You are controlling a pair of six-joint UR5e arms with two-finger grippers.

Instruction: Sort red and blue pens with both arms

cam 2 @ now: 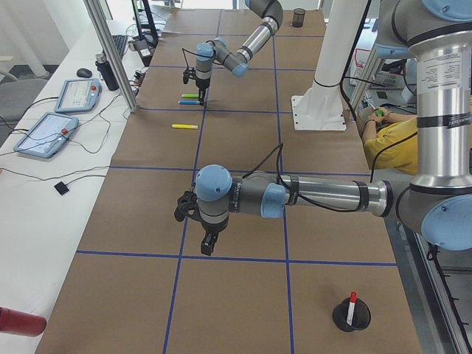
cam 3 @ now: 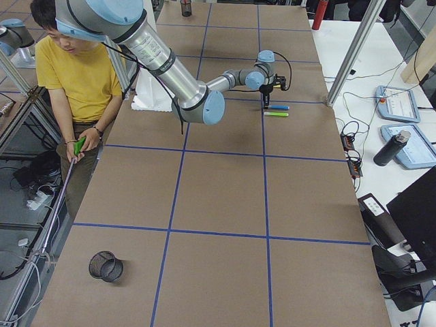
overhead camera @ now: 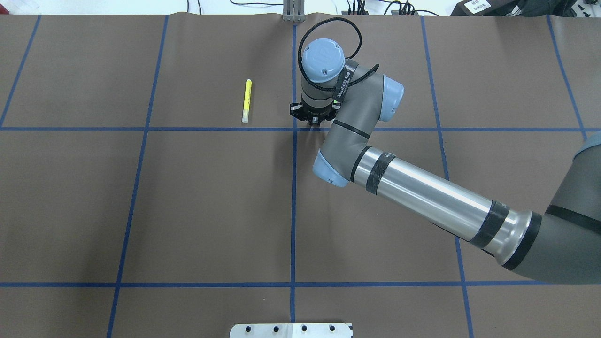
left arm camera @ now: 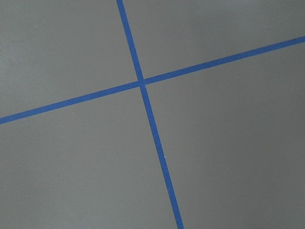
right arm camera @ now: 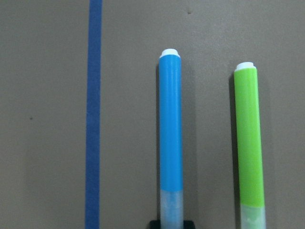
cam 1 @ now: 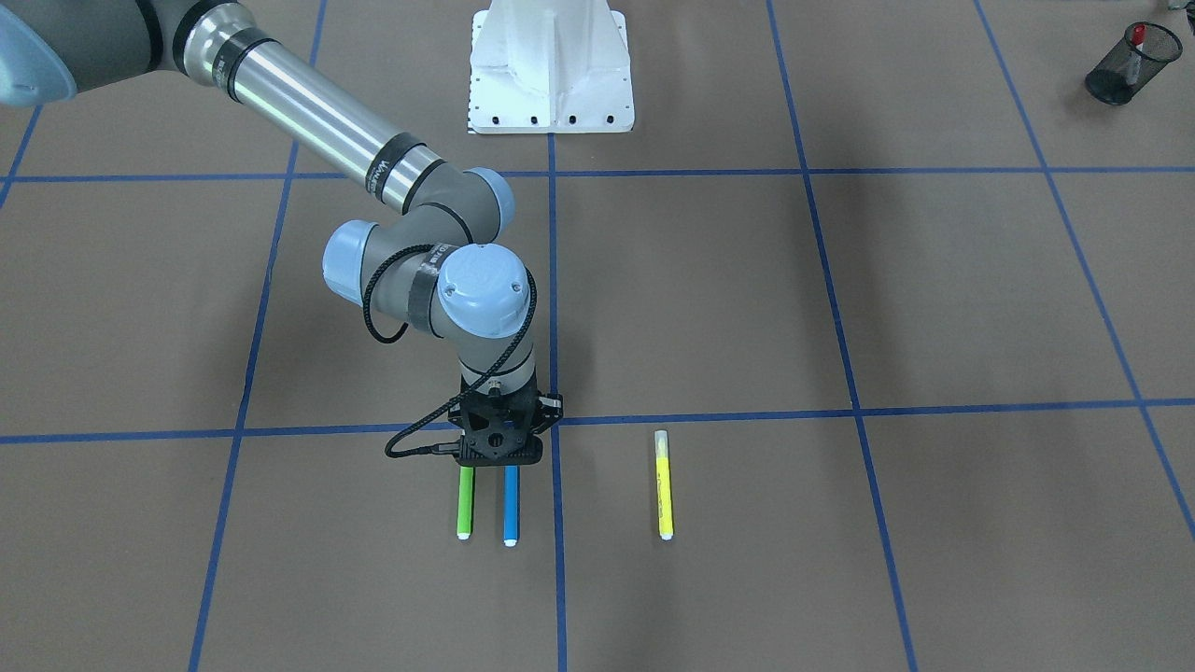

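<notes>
The blue pen (cam 1: 511,504) lies flat on the brown table beside a green marker (cam 1: 465,502). My right gripper (cam 1: 499,450) stands straight down over the blue pen's clear-cap end. In the right wrist view the blue pen (right arm camera: 170,133) runs up the frame, and black fingertips (right arm camera: 155,223) hug both sides of its cap. The red pen (cam 1: 1137,37) stands in a black mesh cup (cam 1: 1131,63). My left gripper (cam 2: 209,243) hovers over bare table near that cup (cam 2: 351,313); I cannot tell whether it is open or shut.
A yellow marker (cam 1: 665,485) lies to one side of the two pens. A second mesh cup (cam 3: 105,266) stands at the table's right end. Blue tape lines (left arm camera: 140,82) grid the table. The white robot base (cam 1: 551,65) is mid-table. A person in yellow (cam 3: 75,75) stands beside it.
</notes>
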